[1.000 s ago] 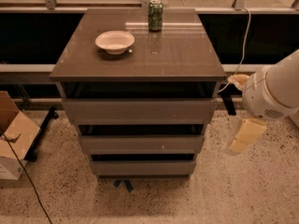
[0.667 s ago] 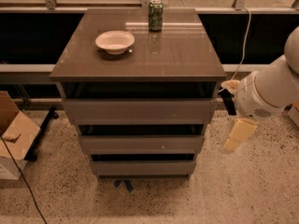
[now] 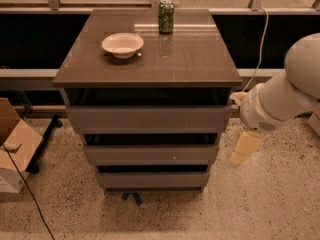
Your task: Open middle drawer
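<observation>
Speckled floor [image 3: 280, 204], dark window wall behind. Grey-brown cabinet [image 3: 150, 49] has three stacked fronts. The middle drawer [image 3: 150, 154] is the mid-sized one, between the tall top drawer [image 3: 150, 118] and the narrow bottom drawer [image 3: 150, 179], and is not pulled out yet. White arm [image 3: 285, 96] reaches in from the right. Gripper [image 3: 245, 148] hangs just off the cabinet's right side, not touching; it is fully open. Bowl [image 3: 122, 44] and can [image 3: 166, 16] sit on top. Step looks like the approach. With no handle, hook the front's upper lip through the dark gap, pull straight out, and avoid snagging the top drawer. Middle drawer lies left of the gripper, near, about level with it.
</observation>
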{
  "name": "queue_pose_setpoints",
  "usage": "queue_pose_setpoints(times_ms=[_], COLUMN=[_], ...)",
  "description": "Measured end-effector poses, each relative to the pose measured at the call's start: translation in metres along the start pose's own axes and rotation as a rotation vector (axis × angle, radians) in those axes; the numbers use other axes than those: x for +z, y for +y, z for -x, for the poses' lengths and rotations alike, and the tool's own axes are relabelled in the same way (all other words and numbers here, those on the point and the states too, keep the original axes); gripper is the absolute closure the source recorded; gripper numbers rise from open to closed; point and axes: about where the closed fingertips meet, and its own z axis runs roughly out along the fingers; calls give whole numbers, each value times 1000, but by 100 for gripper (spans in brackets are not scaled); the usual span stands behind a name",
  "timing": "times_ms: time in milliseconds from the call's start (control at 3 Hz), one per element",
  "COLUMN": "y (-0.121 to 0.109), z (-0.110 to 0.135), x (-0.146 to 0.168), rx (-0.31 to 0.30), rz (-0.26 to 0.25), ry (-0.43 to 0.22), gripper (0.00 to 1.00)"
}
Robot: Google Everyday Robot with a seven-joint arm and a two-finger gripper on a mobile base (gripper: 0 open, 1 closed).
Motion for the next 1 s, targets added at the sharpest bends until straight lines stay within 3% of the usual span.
queue_pose_setpoints(times_ms=[333,1000], y=[6,10], z=[4,3], x=[43,108], rx=[21,55], rz=[-11,0], ry=[-2,-87], gripper=[0,0])
